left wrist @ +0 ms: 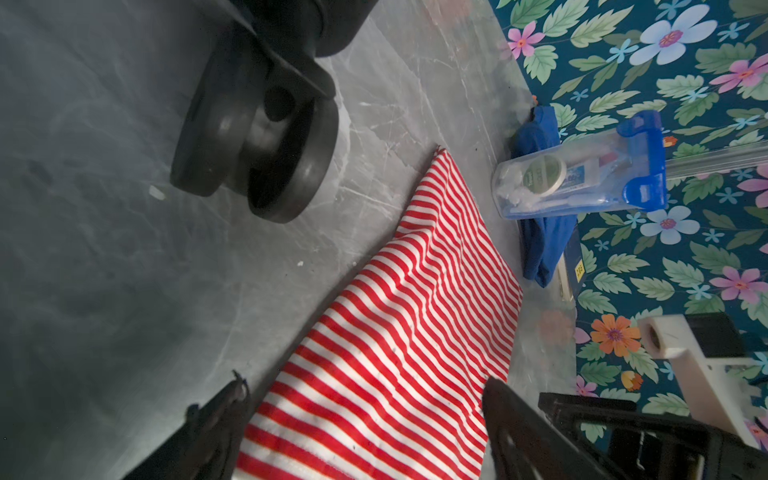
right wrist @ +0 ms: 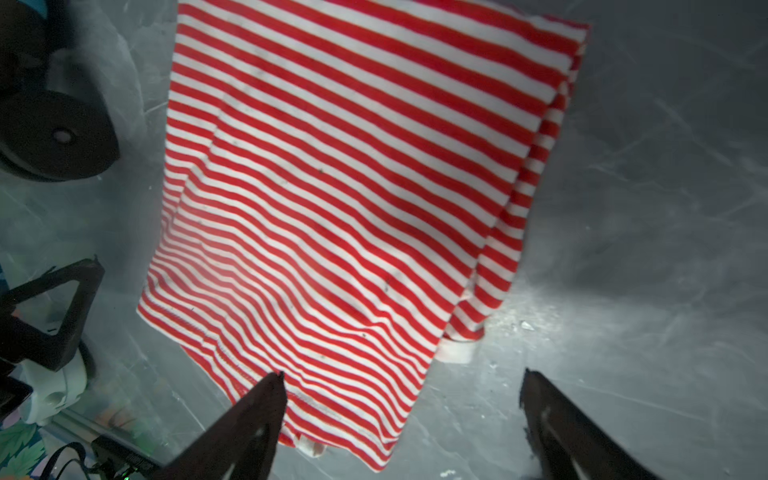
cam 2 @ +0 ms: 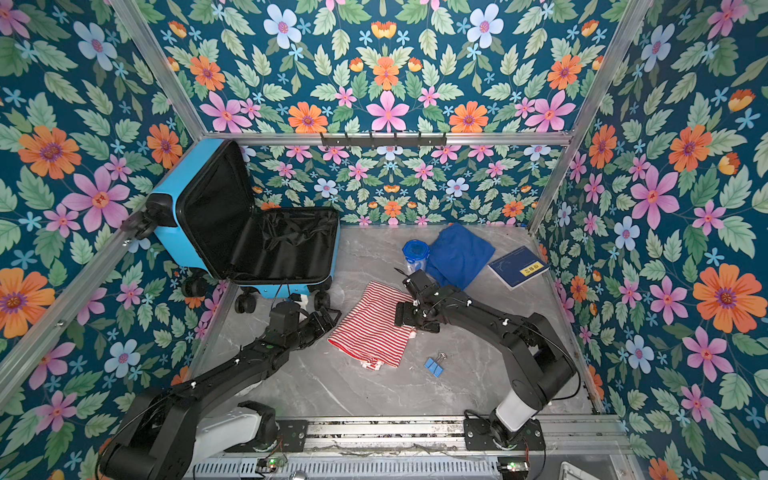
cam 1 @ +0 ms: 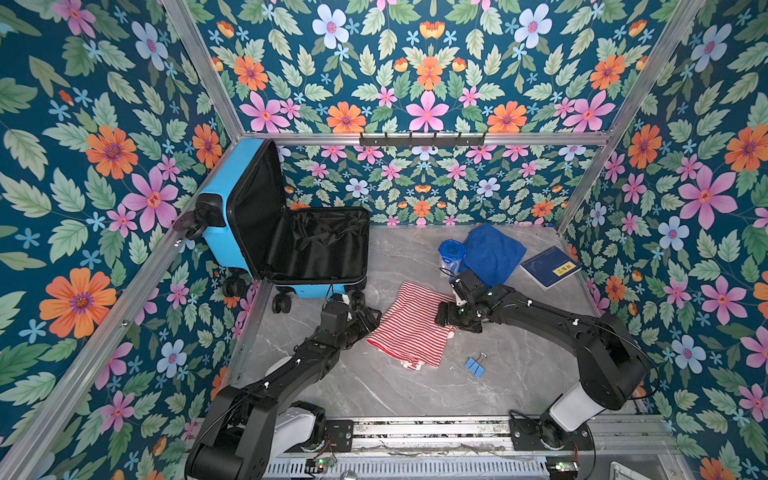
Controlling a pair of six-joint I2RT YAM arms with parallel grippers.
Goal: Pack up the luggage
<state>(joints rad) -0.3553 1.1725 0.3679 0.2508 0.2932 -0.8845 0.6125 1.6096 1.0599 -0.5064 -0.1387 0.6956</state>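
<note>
We are counting one sky-blue suitcase (cam 1: pixel 220 237), and we are seeing four black spinner wheels (cam 1: pixel 281 305) on it. On the bench (cam 1: pixel 519 374) we are finding one red-and-white striped garment (cam 1: pixel 411 328), one blue cloth (cam 1: pixel 492 253), one clear container with a blue lid (cam 1: pixel 451 251), one dark-blue book (cam 1: pixel 548 268) and what we are taking for one blue binder clip. We are also counting two robot arms (cam 1: pixel 561 326), each carrying one end effector: the left end effector (cam 1: pixel 374 318) and the right end effector (cam 1: pixel 442 318).
</note>
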